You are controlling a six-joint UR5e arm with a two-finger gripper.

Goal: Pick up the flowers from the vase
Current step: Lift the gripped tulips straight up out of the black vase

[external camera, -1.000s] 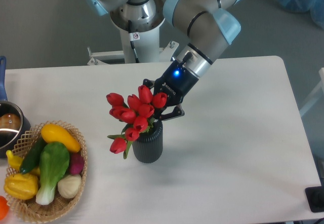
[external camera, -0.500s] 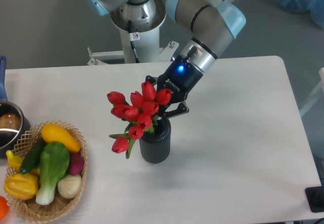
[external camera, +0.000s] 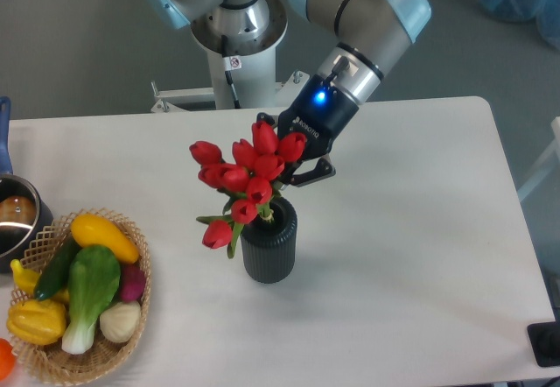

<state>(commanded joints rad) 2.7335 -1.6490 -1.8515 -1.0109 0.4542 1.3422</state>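
The end effector (external camera: 282,179) comes down at a slant from the upper right, with a blue light on its black body. Its fingers (external camera: 306,175) reach in behind the flowers (external camera: 248,179), at the level of the upper stems, and they look closed on the bunch, though the red buds hide the contact itself. The flowers are still in the vase (external camera: 269,249): the stems go down into its round mouth, and the buds lean up and to the left over its rim. One bud hangs lower on the left side, beside the wall of the vase, together with a green leaf. The vase stands upright on the white counter (external camera: 411,229), near the middle. Well apart from it, at the left front corner, there is a wicker basket (external camera: 137,299) with vegetables of several colours. Behind the basket, at the left edge, a dark pot (external camera: 19,221) is partly cut off by the frame.
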